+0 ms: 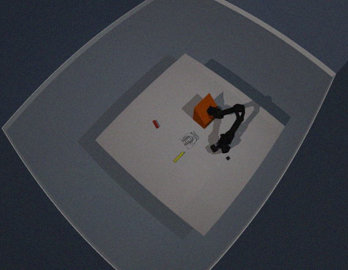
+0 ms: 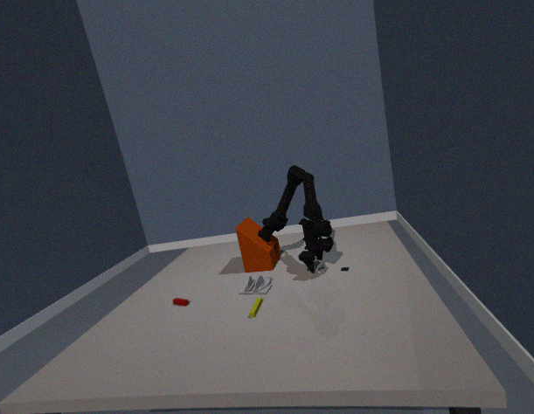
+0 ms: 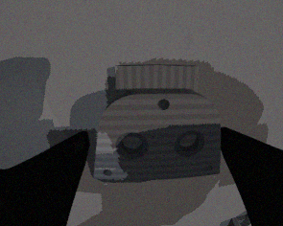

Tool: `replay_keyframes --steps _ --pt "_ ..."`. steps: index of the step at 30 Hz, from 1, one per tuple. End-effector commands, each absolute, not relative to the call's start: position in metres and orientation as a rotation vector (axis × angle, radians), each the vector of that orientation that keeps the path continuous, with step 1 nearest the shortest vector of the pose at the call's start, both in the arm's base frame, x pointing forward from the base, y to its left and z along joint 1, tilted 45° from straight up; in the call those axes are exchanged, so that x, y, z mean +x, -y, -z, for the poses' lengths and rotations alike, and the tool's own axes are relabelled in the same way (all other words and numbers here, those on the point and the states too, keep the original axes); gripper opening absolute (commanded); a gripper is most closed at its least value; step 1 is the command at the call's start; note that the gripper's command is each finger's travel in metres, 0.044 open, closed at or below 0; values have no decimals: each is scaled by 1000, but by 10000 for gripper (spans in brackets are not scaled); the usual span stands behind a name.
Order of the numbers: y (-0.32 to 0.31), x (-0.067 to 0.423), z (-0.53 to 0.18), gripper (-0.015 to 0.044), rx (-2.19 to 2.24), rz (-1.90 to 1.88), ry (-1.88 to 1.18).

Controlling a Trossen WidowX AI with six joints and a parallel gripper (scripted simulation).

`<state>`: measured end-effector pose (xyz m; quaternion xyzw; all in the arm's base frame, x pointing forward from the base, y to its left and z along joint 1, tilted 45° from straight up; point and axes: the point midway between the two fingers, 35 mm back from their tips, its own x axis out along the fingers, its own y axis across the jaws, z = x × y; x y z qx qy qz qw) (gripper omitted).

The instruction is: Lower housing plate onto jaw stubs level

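Observation:
The housing plate [image 3: 149,112] [image 2: 322,267] is pale and ribbed, with two round holes and a ribbed bar along one long edge. It lies between my fingertips in the wrist view, partly in shadow; the arm hides it in the top view. My gripper [image 3: 155,136] [image 1: 219,148] is wide open, one finger off each short side of the plate, holding nothing. The two grey jaws [image 2: 251,284] [image 2: 260,284] stand side by side on a pale base [image 2: 253,293], apart from the plate. Their pins and stubs are too small to make out.
An orange wedge block [image 1: 203,111] [image 2: 254,251] stands behind the jaw base, beside the arm's mount. A yellow bar [image 1: 179,156] [image 2: 255,307] lies in front of the base. A red block [image 1: 155,123] [image 2: 180,301] lies left. A small dark square [image 1: 228,158] [image 2: 344,269] lies right of my gripper.

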<state>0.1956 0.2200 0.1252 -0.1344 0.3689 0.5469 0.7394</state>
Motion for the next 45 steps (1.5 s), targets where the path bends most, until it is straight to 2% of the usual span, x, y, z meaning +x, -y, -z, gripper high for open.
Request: replay_keyframes --steps 1,16,30,45 --pt "-219 196 -124 440 -296 -1193 -814" --pt "-220 196 -124 440 -296 -1193 -814" --pt "-220 195 -124 351 -295 -1200 -811" --pt "-210 196 -134 351 -299 -1198 -813"
